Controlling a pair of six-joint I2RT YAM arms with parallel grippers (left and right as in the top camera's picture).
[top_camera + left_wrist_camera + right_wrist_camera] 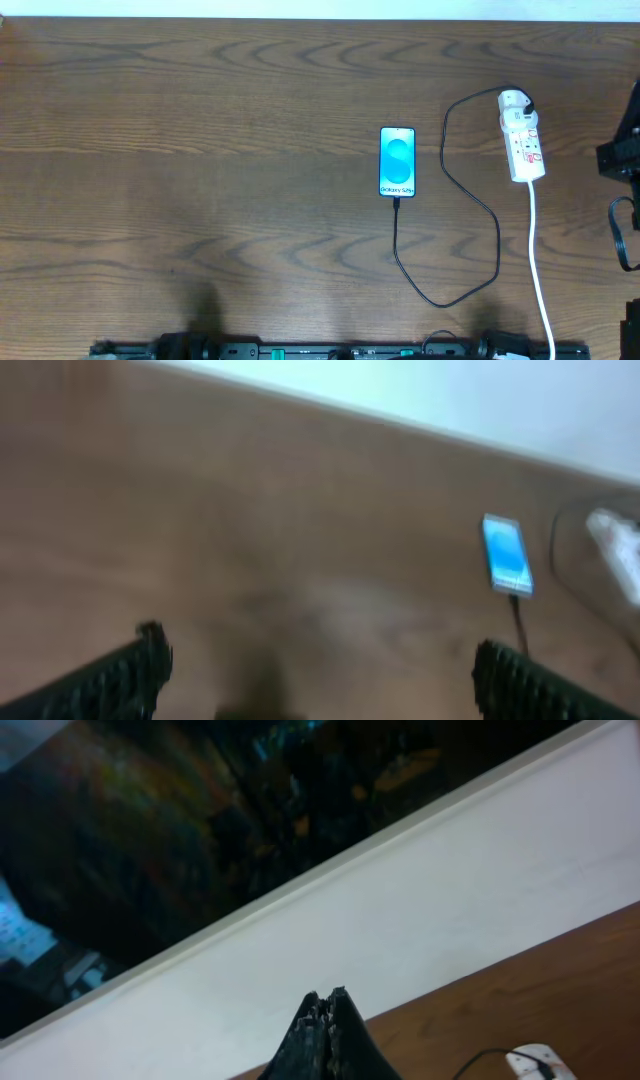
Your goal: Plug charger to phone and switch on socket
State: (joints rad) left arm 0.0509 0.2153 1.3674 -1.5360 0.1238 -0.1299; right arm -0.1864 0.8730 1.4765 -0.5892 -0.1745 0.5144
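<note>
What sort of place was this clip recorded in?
Probably an indoor lab or office bench: a dark wood-grain tabletop, a plain white wall behind it, and a white elongated power strip near a slim cyan-screened smartphone.

Dark brown table point(200, 150) with wavy wood grain, filling nearly all of the overhead view, evenly lit, with a soft pale sheen near the middle in the left wrist view. Along the far edge, a plain white wall point(450, 910), seen from overhead only as a thin pale strip. Above the wall in the right wrist view, past a pale ledge point(300, 882), a dark glassy pane point(200, 810) with blurred orange and teal glints.
</note>
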